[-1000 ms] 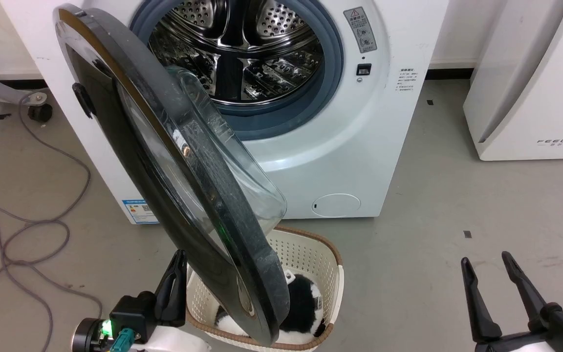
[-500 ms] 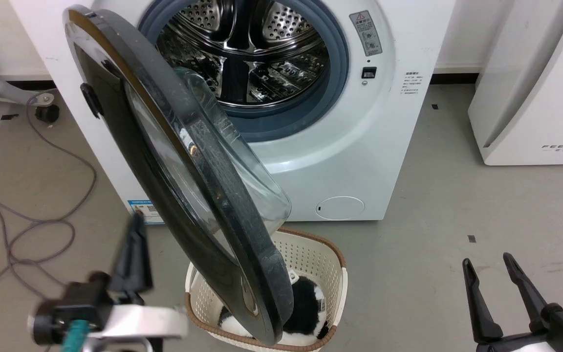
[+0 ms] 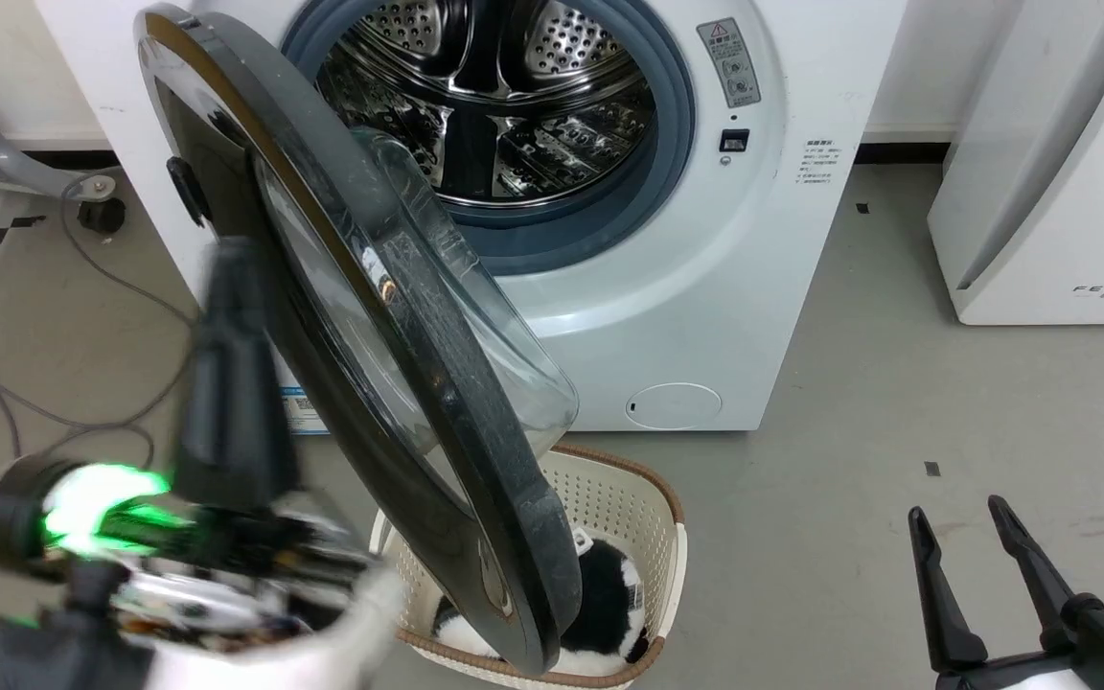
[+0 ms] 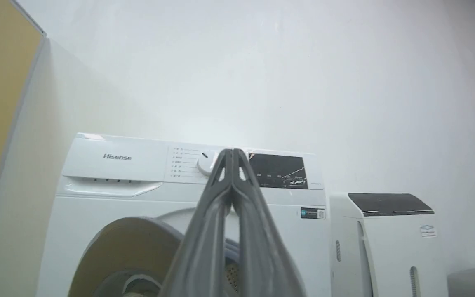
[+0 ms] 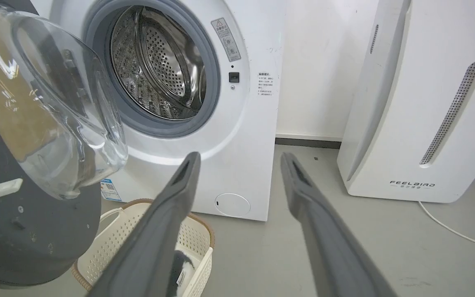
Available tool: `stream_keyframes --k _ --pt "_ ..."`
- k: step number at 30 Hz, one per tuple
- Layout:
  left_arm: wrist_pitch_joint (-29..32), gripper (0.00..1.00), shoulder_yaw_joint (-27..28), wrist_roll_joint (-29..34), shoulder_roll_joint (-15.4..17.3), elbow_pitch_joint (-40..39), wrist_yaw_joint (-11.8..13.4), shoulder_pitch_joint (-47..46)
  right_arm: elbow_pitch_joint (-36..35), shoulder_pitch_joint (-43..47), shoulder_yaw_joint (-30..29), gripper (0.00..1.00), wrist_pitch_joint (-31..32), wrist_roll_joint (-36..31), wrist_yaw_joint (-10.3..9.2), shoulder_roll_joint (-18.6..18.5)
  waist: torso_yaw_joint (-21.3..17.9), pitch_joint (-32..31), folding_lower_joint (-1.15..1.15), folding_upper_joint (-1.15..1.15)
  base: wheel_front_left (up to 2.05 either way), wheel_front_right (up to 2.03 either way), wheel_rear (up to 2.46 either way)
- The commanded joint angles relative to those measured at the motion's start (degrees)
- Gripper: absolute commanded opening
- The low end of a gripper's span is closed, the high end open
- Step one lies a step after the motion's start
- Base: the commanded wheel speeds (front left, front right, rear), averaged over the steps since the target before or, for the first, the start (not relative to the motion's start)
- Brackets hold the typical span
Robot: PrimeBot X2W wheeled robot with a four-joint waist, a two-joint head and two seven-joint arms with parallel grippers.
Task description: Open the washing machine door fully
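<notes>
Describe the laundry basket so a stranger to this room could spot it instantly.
Find the big white washing machine with its round black door swung out. On the floor in front, under the door's lower edge, sits the basket: cream, perforated plastic with a brown rim, holding something black and white.

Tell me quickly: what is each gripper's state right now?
Left gripper: closed, fingers pressed together, holding nothing.
Right gripper: open, empty.

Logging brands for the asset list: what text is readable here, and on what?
"Hisense": top panel of the big white front-loading washing machine.
"FEELBIRD": low on the tall white slotted appliance.
Too small to read: grey warning sticker, blue sticker, dial labels.
</notes>
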Motion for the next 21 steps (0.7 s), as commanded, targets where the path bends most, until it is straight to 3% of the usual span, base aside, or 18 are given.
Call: stream_keyframes --k 1,8,9,10,15,21 --pt "-0.22 0.0 -2.12 -0.8 0.08 -1.49 -1.1 -0.95 -0.04 0.25 -0.01 1.0 0.02 -0.46 0.03 0.18 -0.01 -0.02 0.0 0.0 0.0 0.0 0.0" --pt "5.26 0.0 -16.45 -5.32 0.06 -3.42 -5.38 -1.36 0.1 0.31 -0.56 1.0 0.18 -0.23 0.03 0.18 0.56 0.04 0.0 0.0 0.0 0.0 0.0" --pt "5.26 0.0 -16.45 -5.32 0.06 -3.42 -5.38 -1.36 0.1 0.31 -0.56 1.0 0.18 -0.23 0.03 0.18 0.56 0.04 0.0 0.0 0.0 0.0 0.0" --pt "8.19 0.0 -20.35 -6.82 0.24 -1.86 -6.01 -0.42 0.11 0.4 -0.77 1.0 0.26 -0.17 0.03 0.18 0.75 -0.01 0.0 0.0 0.0 0.0 0.0" --pt "16.48 0.0 -28.3 -10.38 1.38 3.19 -6.6 3.87 0.13 0.42 -1.07 1.0 0.45 -0.12 0.03 0.18 0.83 -0.08 0.0 0.0 0.0 0.0 0.0" --pt "23.25 0.0 -32.48 -11.1 2.54 9.63 -5.93 6.94 -0.01 0.42 -1.45 1.0 0.74 -0.24 0.03 0.18 0.94 0.24 0.0 0.0 0.0 0.0 0.0"
